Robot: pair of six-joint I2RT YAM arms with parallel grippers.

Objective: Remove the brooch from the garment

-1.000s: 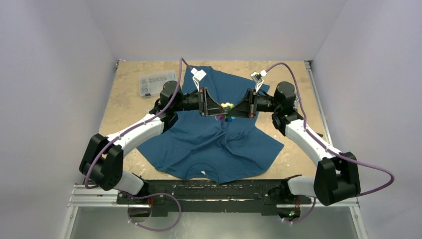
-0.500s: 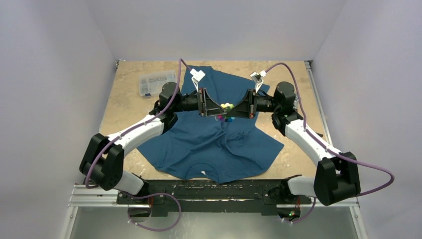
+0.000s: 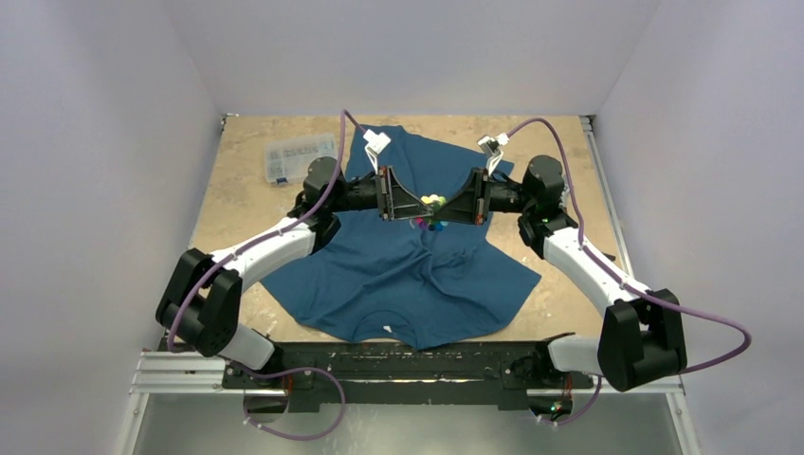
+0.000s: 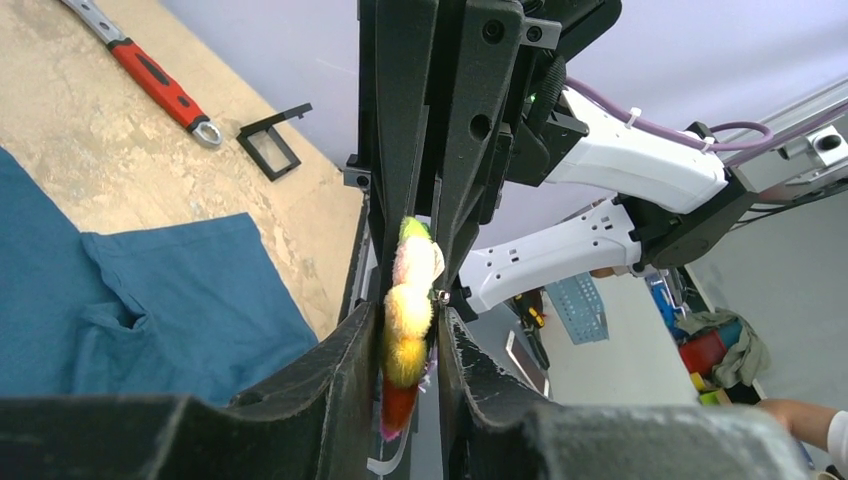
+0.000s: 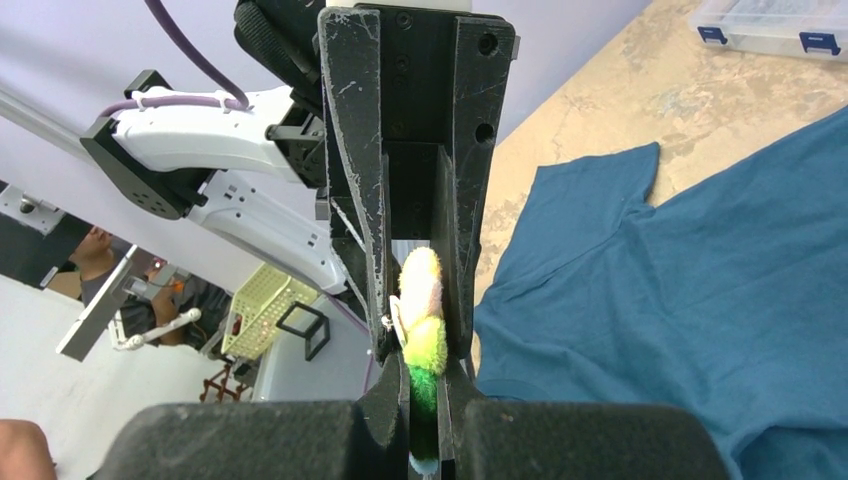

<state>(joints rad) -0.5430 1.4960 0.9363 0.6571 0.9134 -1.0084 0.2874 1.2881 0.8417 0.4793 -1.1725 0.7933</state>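
Note:
The brooch (image 3: 431, 203), a fluffy rainbow flower, is held between my two grippers above the middle of the garment (image 3: 398, 275), a dark teal T-shirt spread on the table. My left gripper (image 3: 415, 210) comes from the left and my right gripper (image 3: 447, 210) from the right, tip to tip. In the left wrist view the brooch (image 4: 408, 315) stands edge-on between the left gripper (image 4: 410, 335) fingers. In the right wrist view the right gripper (image 5: 428, 375) pinches the brooch (image 5: 424, 325) at its green petal. No cloth shows between the jaws.
A clear plastic parts box (image 3: 296, 157) lies at the table's back left. A red-handled wrench (image 4: 160, 85) and a small black frame (image 4: 272, 148) lie on the bare wood (image 3: 237, 199) beyond the shirt. Walls enclose three sides.
The left arm's elbow has shifted slightly to the right. Both grippers and the brooch stay in about the same place.

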